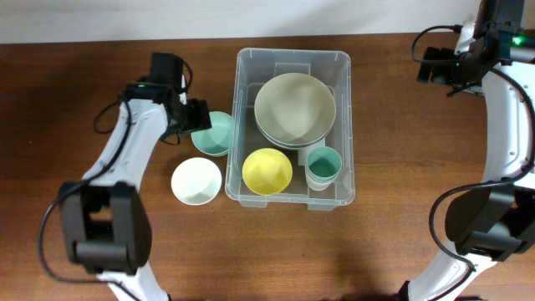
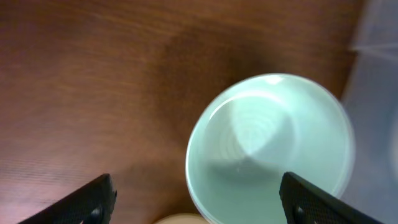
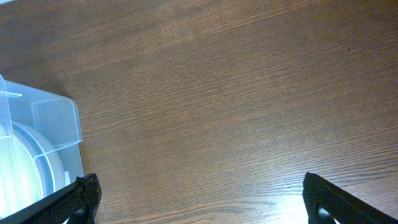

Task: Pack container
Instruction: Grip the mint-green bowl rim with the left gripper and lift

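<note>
I read the container (image 1: pixel 243 125) at mid-counter (image 1: pixel 84 58). Inside it, the large bowl (image 1: pixel 294 109) sits at the back, the small bowl (image 1: pixel 267 170) front left and the cups (image 1: pixel 323 164) front right. Outside, to its left, the rear bowl (image 1: pixel 215 135) lies just beside the wall, with the front bowl (image 1: pixel 196 181) before it.

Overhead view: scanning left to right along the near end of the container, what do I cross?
white bowl on the table → yellow bowl → teal cup, the last two inside the container.
</note>
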You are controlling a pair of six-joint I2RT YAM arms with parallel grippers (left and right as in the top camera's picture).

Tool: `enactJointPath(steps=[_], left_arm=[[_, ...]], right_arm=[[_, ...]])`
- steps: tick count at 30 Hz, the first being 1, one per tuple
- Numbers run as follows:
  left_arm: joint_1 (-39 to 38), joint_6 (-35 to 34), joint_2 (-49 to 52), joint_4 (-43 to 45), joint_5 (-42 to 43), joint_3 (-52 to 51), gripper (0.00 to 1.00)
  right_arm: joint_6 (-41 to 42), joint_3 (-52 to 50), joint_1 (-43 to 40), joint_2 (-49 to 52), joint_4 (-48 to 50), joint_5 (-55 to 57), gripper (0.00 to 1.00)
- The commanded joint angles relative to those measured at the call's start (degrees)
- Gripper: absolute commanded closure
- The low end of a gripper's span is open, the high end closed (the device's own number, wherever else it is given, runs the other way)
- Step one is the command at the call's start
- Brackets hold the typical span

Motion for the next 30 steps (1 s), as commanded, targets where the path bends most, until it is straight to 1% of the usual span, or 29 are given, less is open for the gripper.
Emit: enactJointPath(steps=[1,4,8,10,11,12,13,17,20,22,25,27,30], left_arm=[[0.24,-0.39,5.68,1.92,1.2,-0.66,0.14],[0.24,-0.37,8.37,2.67,1.18,-0.66,0.16],[0.35,-0.35,9.75,3.34,1.16,-0.66,0.32],[0.63,-0.35,9.81,3.78,1.14,-0.66,0.49],[1.05,-0.35,9.81,4.0,1.14,-0.66,0.73],[1.49,-0.35,9.81,4.0,1.14,-0.66,0.88],[1.92,-0.35,9.81,4.0,1.14,-0.66,0.95],[5.55,-0.35,9.79,3.96,1.14,-0.44,0.99],[8.81,-0.35,9.7,3.17,1.16,0.57,0.99],[12.24,-0.31,9.27,-1.77,1.2,4.61,0.99],[13.6,2.16,7.21,-7.41,1.73,10.27,0.99],[13.42,4.46,4.44,-9.25,2.84,13.44,0.99],[12.17,5.11,-1.38,-10.51,5.53,16.31,0.99]], right_arm=[[0.63,0.52,-0.26,-0.55,0.02,0.48,0.01],[0.63,0.52,-0.26,-0.55,0.0,0.5,0.01],[0.63,0.52,-0.26,-0.55,0.0,0.48,0.01],[0.63,0.52,-0.26,-0.55,0.0,0.5,0.01],[0.63,0.52,-0.26,-0.55,0.0,0.48,0.01],[0.63,0.52,-0.26,-0.55,0.0,0.5,0.01],[0.63,0.52,-0.26,-0.55,0.0,0.5,0.01],[0.63,0.52,-0.26,-0.55,0.0,0.5,0.01],[0.63,0.52,-0.26,-0.55,0.0,0.48,0.01],[0.63,0.52,-0.26,-0.55,0.0,0.5,0.01],[0.63,0.52,-0.26,-0.55,0.0,0.48,0.01],[0.63,0.52,-0.26,-0.55,0.0,0.5,0.01],[0.63,0.52,-0.26,-0.55,0.0,0.48,0.01]])
